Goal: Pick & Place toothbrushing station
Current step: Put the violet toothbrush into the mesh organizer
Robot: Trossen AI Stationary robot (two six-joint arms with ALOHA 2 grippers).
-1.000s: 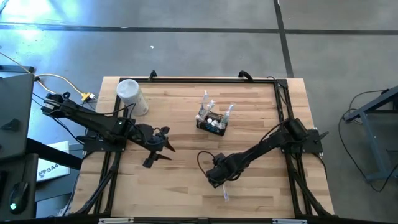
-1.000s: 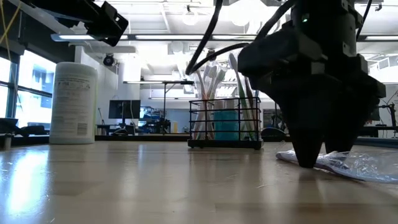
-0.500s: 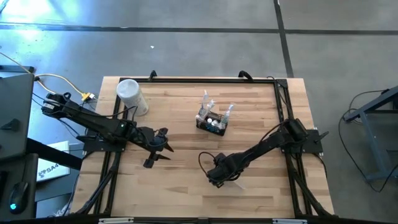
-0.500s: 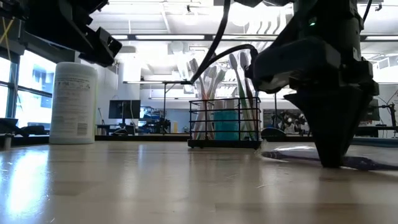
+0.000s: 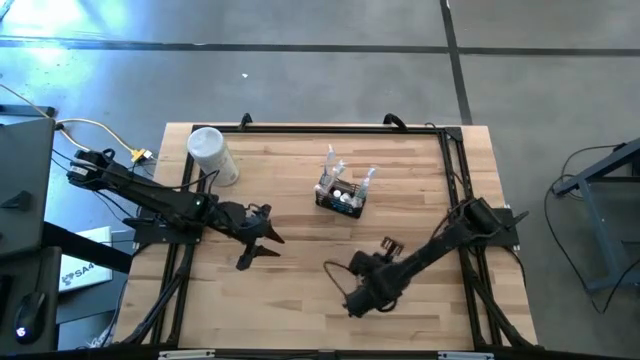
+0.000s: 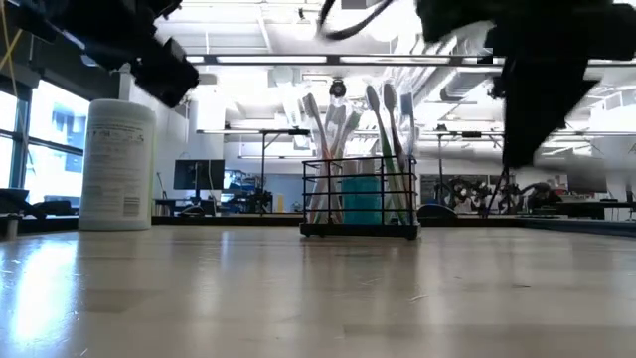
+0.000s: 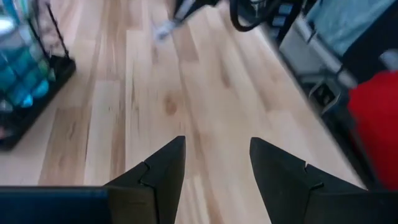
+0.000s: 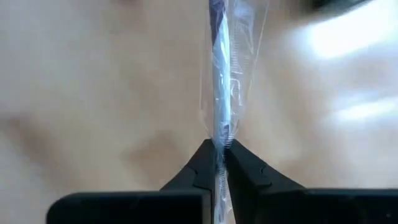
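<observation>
Pale blond wood across the table [image 5: 300, 300], striped in long planks, with a black frame running round its edges. Near the far edge, the caddy [image 5: 340, 200] shows as black wire mesh, a teal block [image 6: 361, 199] glowing inside it and white and pale green toothbrushes [image 6: 328, 139] poking out. By the far left corner, the container [image 5: 212, 155] is white, with fine grey print on its label. Both arms are matte black, the left gripper [image 7: 214, 168] and the right gripper [image 8: 216, 165] too. The wrapped toothbrush [image 8: 222, 74] reads clear, glossy plastic over a blue-violet and white stripe. Grey floor [image 5: 320, 60] all around, crossed by dark lines.
</observation>
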